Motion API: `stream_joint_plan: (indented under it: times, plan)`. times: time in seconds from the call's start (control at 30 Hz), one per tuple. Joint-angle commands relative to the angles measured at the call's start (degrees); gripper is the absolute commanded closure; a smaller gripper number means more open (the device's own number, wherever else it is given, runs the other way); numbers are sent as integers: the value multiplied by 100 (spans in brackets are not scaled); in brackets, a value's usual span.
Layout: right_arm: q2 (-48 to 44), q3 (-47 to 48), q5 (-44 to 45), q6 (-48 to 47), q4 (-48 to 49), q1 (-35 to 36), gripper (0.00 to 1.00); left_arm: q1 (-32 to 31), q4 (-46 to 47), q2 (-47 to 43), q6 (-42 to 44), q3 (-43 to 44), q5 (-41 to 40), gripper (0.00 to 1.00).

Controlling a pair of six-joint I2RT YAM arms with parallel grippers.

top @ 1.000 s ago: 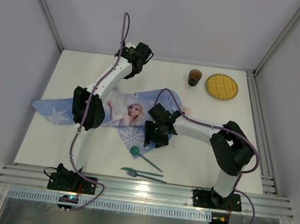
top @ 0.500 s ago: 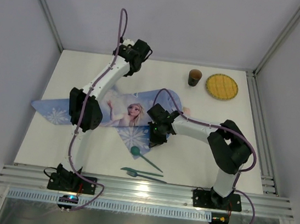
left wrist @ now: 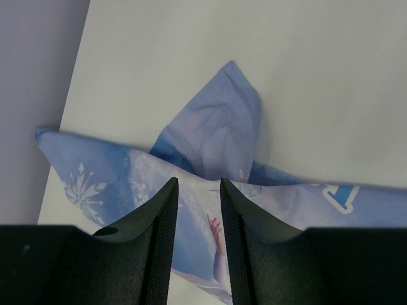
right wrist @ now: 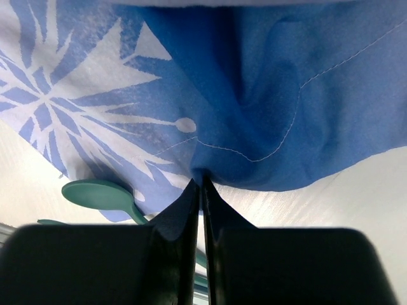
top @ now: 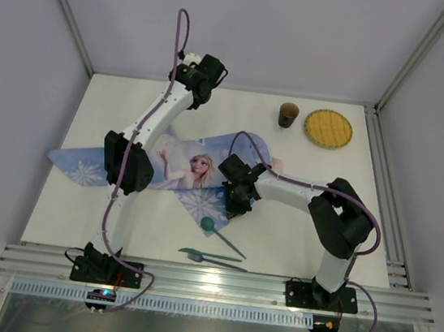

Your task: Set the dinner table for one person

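Near the frame's centre the right claw (right wrist: 198, 183) pinches an edge of the blue cloth (right wrist: 273, 76) on the white table (top: 304, 226), while the left claw (left wrist: 198, 190), narrowly parted, holds nothing above it

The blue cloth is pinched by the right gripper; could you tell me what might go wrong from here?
1. The right gripper holds only the hem of the cloth, so a pull may slip it free.
2. The spoon lies against the cloth's edge; dragging the cloth could shove it towards the fork.
3. The left gripper is open above a folded-up flap, so a one-sided pull may leave creases.
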Motion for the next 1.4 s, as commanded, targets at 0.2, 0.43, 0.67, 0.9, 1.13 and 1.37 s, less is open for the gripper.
stream_joint_plan:
  times: [0.2, 0.43, 0.67, 0.9, 1.13, 1.37]
  plan:
    - [-359, 97, 841, -318, -376, 6, 93, -215, 104, 361, 14, 406, 99, 65]
    - [-543, 546, 2187, -310, -1300, -274, 93, -233, 69, 414, -12, 389, 90, 65]
    - [-921, 510, 3154, -397, -1941, -565, 93, -233, 174, 379, 58, 398, 151, 65]
    - [-1009, 484, 3550, -389, -2206, -600, 93, -233, 209, 370, 49, 406, 178, 65]
    - [-1044, 563, 3629, -362, -2311, -600, 93, -233, 236, 352, 41, 424, 213, 64]
    - [-930, 809, 4262, 199, -2926, -653, 93, -233, 244, 300, 32, 433, 125, 64]
